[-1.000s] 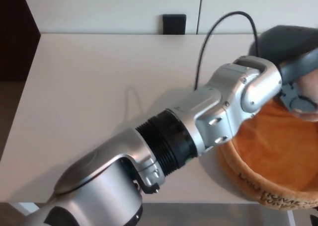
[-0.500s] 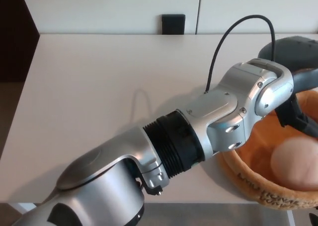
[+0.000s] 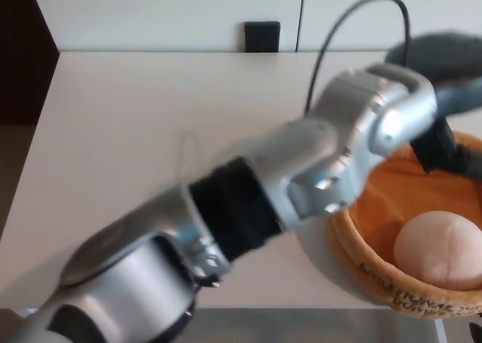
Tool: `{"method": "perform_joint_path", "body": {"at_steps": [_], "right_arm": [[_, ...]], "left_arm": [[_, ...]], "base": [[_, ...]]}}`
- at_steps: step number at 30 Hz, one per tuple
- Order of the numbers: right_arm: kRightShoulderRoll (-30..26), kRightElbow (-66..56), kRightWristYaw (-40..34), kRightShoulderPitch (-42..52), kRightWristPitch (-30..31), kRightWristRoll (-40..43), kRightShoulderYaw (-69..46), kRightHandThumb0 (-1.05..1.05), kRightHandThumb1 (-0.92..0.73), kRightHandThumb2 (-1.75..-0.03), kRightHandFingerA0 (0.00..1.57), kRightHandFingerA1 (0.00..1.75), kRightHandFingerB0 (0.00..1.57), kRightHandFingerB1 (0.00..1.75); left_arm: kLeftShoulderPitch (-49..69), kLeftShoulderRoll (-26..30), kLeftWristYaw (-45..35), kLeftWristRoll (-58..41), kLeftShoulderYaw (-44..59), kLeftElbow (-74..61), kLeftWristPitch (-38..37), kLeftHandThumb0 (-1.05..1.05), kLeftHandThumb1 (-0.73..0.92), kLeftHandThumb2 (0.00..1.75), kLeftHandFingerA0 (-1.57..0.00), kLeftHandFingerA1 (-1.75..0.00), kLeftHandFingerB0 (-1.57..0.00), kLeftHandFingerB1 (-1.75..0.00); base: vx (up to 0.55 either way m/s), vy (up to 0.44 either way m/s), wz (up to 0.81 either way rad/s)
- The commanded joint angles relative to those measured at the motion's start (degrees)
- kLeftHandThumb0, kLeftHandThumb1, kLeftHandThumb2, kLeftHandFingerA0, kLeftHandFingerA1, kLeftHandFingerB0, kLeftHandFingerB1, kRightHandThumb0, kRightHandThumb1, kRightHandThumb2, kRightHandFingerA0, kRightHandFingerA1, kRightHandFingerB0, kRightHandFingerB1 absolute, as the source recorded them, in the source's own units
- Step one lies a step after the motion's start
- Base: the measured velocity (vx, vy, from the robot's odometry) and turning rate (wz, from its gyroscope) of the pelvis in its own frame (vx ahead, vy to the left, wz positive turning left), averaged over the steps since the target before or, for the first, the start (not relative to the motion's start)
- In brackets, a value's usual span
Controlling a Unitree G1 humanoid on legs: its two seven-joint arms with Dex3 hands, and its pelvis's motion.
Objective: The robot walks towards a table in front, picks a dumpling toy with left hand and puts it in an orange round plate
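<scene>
Dumpling toy (image 3: 439, 249) now lying in orange round plate (image 3: 376, 277); our left hand (image 3: 444, 136) lifted clear, fingers spread, empty — placement looks done.

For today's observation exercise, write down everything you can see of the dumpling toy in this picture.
The dumpling toy is a pale, pinkish-beige rounded lump with a smooth, soft-looking surface and faint creases near its top. It lies inside the orange round plate, towards the near right side, resting on the plate's floor close to the rim. Its right edge is cut off by the picture. Nothing grips it: the left hand is above and behind it, apart from it.
</scene>
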Motion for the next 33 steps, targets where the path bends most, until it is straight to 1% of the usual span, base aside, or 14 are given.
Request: {"method": "perform_joint_path", "body": {"at_steps": [1, 2, 3, 7, 8, 12, 15, 16, 17, 22, 23, 29, 30, 33], "right_arm": [[-0.43, 0.46, -0.32, 1.22, -0.01, -0.23, 0.09, -0.16, -0.54, -0.55, 0.73, 0.48, 0.41, 0.36], [-0.55, 0.63, -0.45, 1.58, 0.05, -0.44, 0.26, -0.16, -0.56, -0.56, 0.86, 0.84, 0.40, 0.36], [-0.61, 0.71, -0.42, 1.78, 0.09, -0.46, 0.27, -0.16, -0.56, -0.56, 0.86, 0.84, 0.40, 0.36], [-0.71, 1.04, -1.03, 3.05, -0.34, -0.73, 0.52, -0.15, -0.54, -0.56, 0.83, 0.63, 0.42, 0.37], [-0.61, 1.09, -1.05, 3.42, -0.18, -0.79, 0.62, -0.16, -0.53, -0.56, 0.84, 0.60, 0.41, 0.36], [-0.33, 1.52, -1.33, 4.23, -0.31, -0.79, 0.77, -0.17, -0.53, -0.56, 0.80, 0.48, 0.42, 0.36], [-0.26, 1.52, -1.36, 4.31, -0.34, -0.72, 0.86, -0.17, -0.53, -0.56, 0.80, 0.48, 0.42, 0.36], [-0.34, 1.65, -1.15, 4.31, -0.42, -0.25, 0.40, -0.15, -0.55, -0.57, 0.78, 0.50, 0.40, 0.36], [-0.41, 1.76, -1.21, 4.52, -0.60, -0.06, 0.19, -0.22, -0.54, -0.59, 0.76, 0.50, 0.41, 0.38], [-0.33, 1.81, -1.04, 5.53, -1.10, -0.12, 0.34, -0.17, -0.55, -0.56, 0.80, 0.66, 0.40, 0.36], [-0.17, 1.58, -0.89, 6.24, -1.37, -0.34, 0.66, -0.23, -0.54, -0.59, 0.71, 0.49, 0.40, 0.38], [-0.51, 2.02, -1.27, 6.49, -1.13, -0.65, 0.91, -0.23, -0.54, -0.60, 0.72, 0.49, 0.41, 0.38], [-0.50, 2.14, -1.32, 6.83, -1.47, -0.57, 0.81, -0.18, -0.54, -0.56, 0.82, 0.57, 0.41, 0.37], [-0.49, 2.31, -1.39, 7.34, -1.99, -0.42, 0.69, -0.18, -0.54, -0.56, 0.82, 0.57, 0.41, 0.37]], "left_arm": [[5.17, 11.36, -6.30, -0.42, 11.27, -26.42, 0.04, -0.96, 0.56, 0.94, -0.02, -0.01, 0.00, -0.07], [8.56, 14.36, -7.15, -0.28, 13.96, -34.83, -0.23, -0.83, 0.52, 0.85, -0.09, -0.17, -0.02, -0.10], [10.20, 15.95, -7.54, -0.01, 15.00, -38.57, -0.70, -0.83, 0.52, 0.85, -0.09, -0.17, -0.02, -0.10], [21.76, 22.38, -9.21, -3.61, 22.45, -55.17, -3.46, -0.65, 0.42, 0.79, -0.08, -0.40, 0.00, -0.27], [27.42, 23.97, -9.95, -6.02, 26.55, -60.72, -4.45, -0.35, 0.28, 0.87, 0.00, -0.49, 0.00, -0.50], [44.34, 27.46, -12.94, -13.82, 39.72, -74.09, -8.44, -0.34, 0.32, 0.89, 0.00, -0.49, 0.00, -0.50], [45.06, 28.15, -12.73, -14.46, 40.12, -74.70, -8.32, -0.34, 0.32, 0.89, 0.00, -0.49, 0.00, -0.50], [56.32, 28.41, -14.27, -19.48, 46.50, -75.01, -15.94, -0.52, 0.51, 0.55, -0.20, -0.35, -0.16, -0.31], [70.37, 28.25, -17.10, -24.04, 53.57, -75.00, -24.21, -0.30, 0.31, 0.88, -0.06, -0.51, -0.06, -0.50], [99.55, 27.55, -20.54, -32.15, 66.37, -66.87, -44.77, -0.29, 0.25, 0.86, -0.10, -0.52, -0.10, -0.51], [108.77, 25.96, -20.22, -34.41, 70.18, -57.88, -51.46, -0.30, 0.25, 0.85, -0.07, -0.51, -0.07, -0.50], [115.23, 24.67, -18.51, -36.98, 73.86, -46.97, -53.96, -0.28, 0.26, 0.86, -0.09, -0.52, -0.09, -0.50], [115.82, 24.68, -18.98, -38.03, 74.07, -44.67, -54.20, -0.50, 0.44, 0.53, -0.32, -0.34, -0.30, -0.32], [117.27, 25.11, -19.38, -39.89, 74.26, -41.08, -55.07, -0.50, 0.44, 0.53, -0.32, -0.34, -0.30, -0.32]], "base": [[0.00, 0.000, 0.00], [0.00, 0.000, 0.00], [0.00, 0.000, 0.00], [0.00, 0.000, 0.00], [0.00, 0.000, 0.00], [0.00, 0.000, 0.00], [0.00, 0.000, 0.00], [0.00, 0.000, 0.00], [0.00, 0.000, 0.00], [0.00, 0.000, 0.01], [0.00, 0.000, 0.00], [0.00, 0.000, 0.00], [0.00, 0.000, 0.00], [0.00, 0.000, 0.00]]}}
